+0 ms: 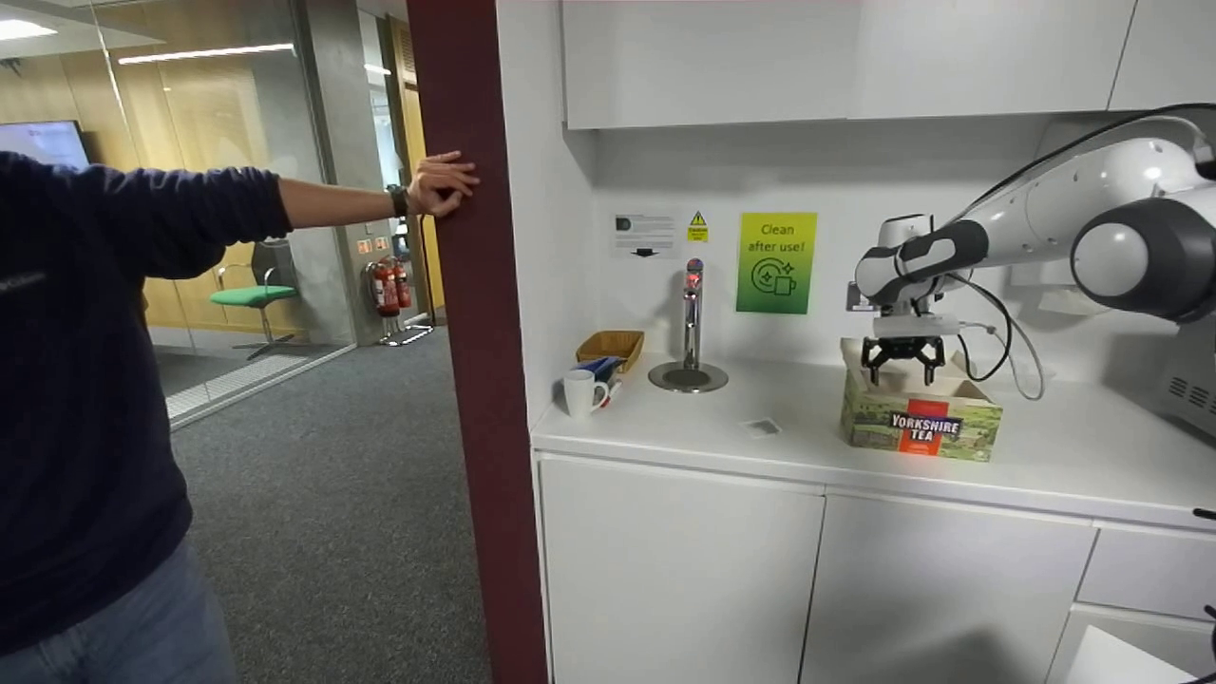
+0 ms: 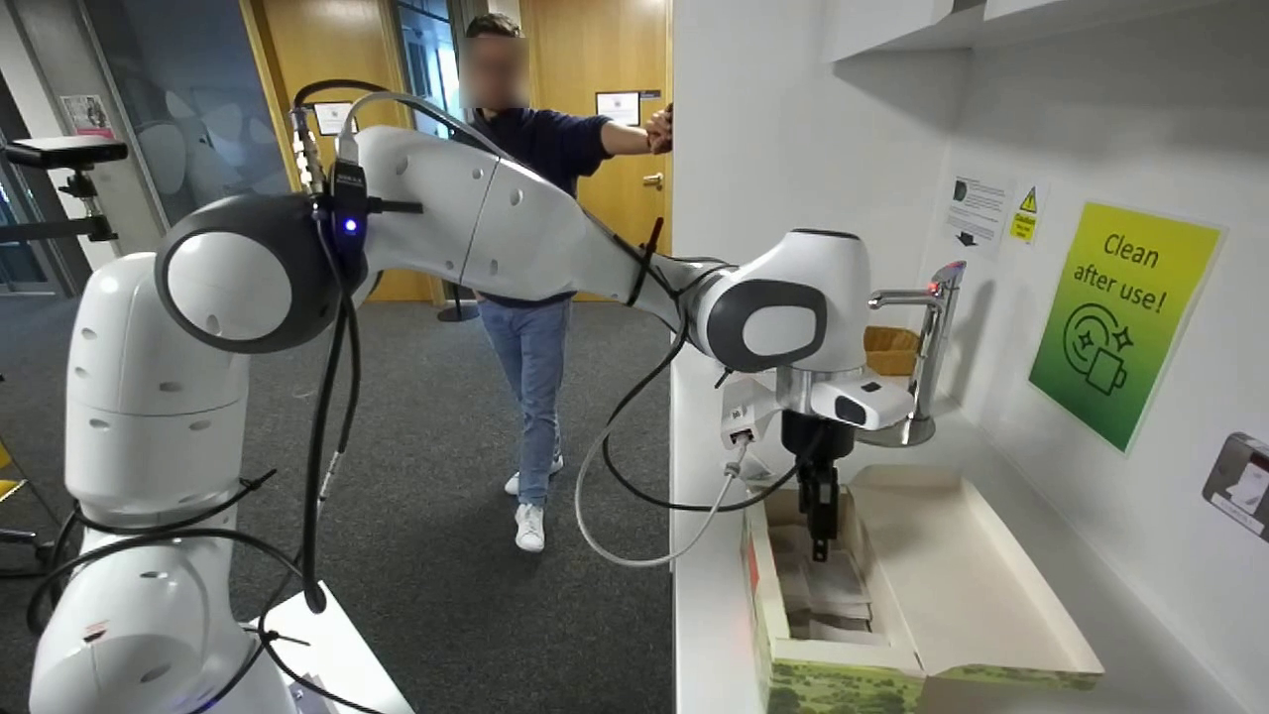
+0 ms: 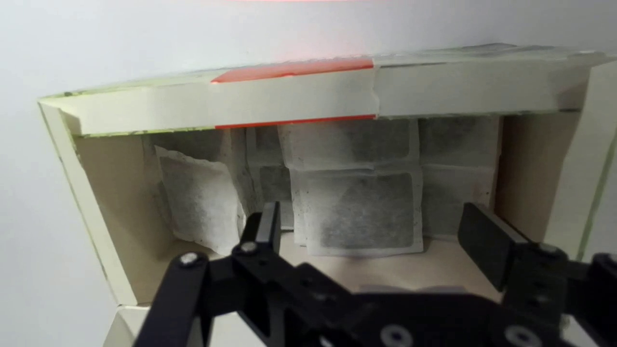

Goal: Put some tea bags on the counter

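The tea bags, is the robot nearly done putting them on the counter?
Done: in an exterior view, what looks like one tea bag lies on the counter. In hand: probably the next pick, since the gripper is open above the open tea box, holding nothing. Left: more tea bags lie inside; "some" suggests at least one more should come out.

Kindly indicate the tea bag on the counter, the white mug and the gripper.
Tea bag (image 1: 761, 428), in an exterior view: its face.
White mug (image 1: 579, 393), in an exterior view: its side.
Gripper (image 3: 370, 217), in the wrist view: midway between fingertips.
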Tool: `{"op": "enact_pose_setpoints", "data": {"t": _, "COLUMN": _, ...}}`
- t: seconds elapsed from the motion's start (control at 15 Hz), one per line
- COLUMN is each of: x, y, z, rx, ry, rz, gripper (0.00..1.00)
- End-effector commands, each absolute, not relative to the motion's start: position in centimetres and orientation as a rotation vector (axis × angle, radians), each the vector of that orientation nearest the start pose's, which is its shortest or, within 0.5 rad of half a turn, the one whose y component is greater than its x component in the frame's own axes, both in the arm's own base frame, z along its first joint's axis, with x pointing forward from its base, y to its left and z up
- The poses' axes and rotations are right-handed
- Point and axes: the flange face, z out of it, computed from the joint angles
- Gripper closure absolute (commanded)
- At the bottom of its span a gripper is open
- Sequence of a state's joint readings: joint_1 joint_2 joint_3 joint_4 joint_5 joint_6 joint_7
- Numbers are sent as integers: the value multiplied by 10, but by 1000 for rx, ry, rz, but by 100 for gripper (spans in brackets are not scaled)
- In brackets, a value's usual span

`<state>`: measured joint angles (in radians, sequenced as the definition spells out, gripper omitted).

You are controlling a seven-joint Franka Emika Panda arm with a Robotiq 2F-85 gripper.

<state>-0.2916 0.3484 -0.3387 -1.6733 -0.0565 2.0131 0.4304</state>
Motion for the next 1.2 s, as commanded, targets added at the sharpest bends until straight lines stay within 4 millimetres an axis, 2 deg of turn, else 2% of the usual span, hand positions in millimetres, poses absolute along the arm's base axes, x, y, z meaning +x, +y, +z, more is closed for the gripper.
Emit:
{"op": "enact_pose_setpoints", "data": {"t": 0.0, "x": 542, "y": -386, "z": 412, "rx": -2858, "ry": 1669, "rz": 8, "gripper": 0}}
{"op": "enact_pose_setpoints", "data": {"t": 0.4, "x": 544, "y": -399, "z": 400, "rx": -2851, "ry": 1699, "rz": 33, "gripper": 0}}
{"op": "enact_pose_setpoints", "data": {"t": 1.13, "x": 550, "y": -395, "z": 382, "rx": -2860, "ry": 1684, "rz": 81, "gripper": 0}}
